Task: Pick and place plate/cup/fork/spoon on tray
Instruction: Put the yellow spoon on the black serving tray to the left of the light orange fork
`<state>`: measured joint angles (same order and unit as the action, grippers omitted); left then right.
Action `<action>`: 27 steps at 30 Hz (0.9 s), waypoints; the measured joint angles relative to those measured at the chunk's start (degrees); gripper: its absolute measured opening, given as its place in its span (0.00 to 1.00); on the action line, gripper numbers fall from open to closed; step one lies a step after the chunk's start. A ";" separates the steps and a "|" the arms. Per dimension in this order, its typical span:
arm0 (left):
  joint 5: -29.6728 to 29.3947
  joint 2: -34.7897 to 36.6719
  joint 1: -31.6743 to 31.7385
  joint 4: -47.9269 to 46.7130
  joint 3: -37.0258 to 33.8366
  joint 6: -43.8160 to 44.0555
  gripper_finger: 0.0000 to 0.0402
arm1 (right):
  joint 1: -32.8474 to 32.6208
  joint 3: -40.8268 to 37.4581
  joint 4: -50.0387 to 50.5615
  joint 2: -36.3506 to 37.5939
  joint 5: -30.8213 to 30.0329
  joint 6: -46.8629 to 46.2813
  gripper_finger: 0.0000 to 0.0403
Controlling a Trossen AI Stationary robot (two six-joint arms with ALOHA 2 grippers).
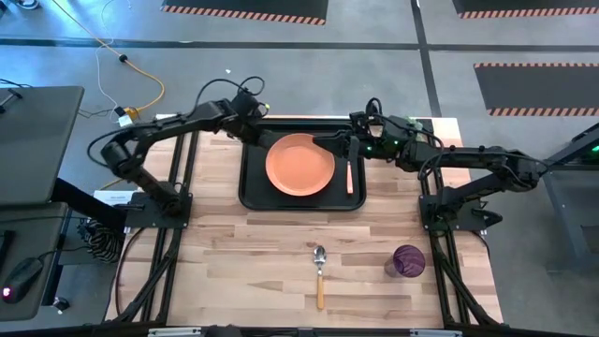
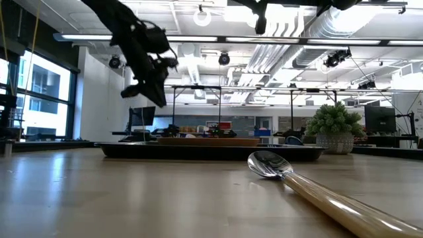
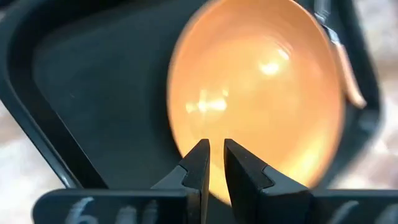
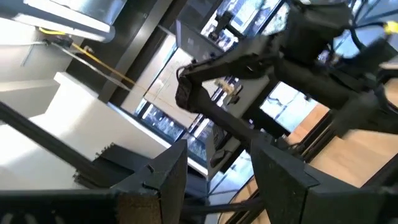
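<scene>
Tray: black tray lies at the far middle of the table; it already carries two of the four things.
Plate: orange plate lies flat in the tray's middle, seemingly placed.
Fork: fork lies in the tray just right of the plate, handle towards the near side.
Spoon: spoon lies on the bare table near the front edge, well apart from the tray, bowl pointing far and tan handle pointing near; the low view shows its bowl up close.
Cup: purple cup stands upright on the table to the right of the spoon, near the right edge.
Left gripper: left gripper hovers over the tray's far left part, above the plate's rim; its fingers are nearly pressed together with only a slit between them, holding nothing.
Right gripper: right gripper hangs above the tray's far right corner, near the fork's head, fingers spread and empty.
Progress: about halfway by the look of it; spoon and cup remain.
Handling, spoon: likely light, stiff and slim; lying flat, it offers little height, so a pinch across the handle's middle seems safest. The polished bowl would probably slip.
Handling, cup: probably light and glossy, easily tipped; a grip over the rim wall looks best.
</scene>
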<state>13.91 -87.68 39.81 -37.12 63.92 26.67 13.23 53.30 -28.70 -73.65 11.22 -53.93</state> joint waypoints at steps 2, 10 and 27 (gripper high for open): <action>1.45 2.70 -1.04 -2.00 0.00 -0.27 0.09 | -0.95 0.00 0.75 0.00 0.49 0.00 0.41; 1.99 13.94 -8.34 -9.31 0.00 0.44 0.09 | -5.38 0.00 8.82 0.02 1.40 -2.59 0.41; -2.68 29.57 -26.49 -9.78 0.00 13.71 0.09 | -16.64 0.58 12.14 0.01 1.26 1.48 0.41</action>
<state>11.23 -58.12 13.33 -46.90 63.92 40.38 -3.41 53.87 -16.56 -73.64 12.48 -52.45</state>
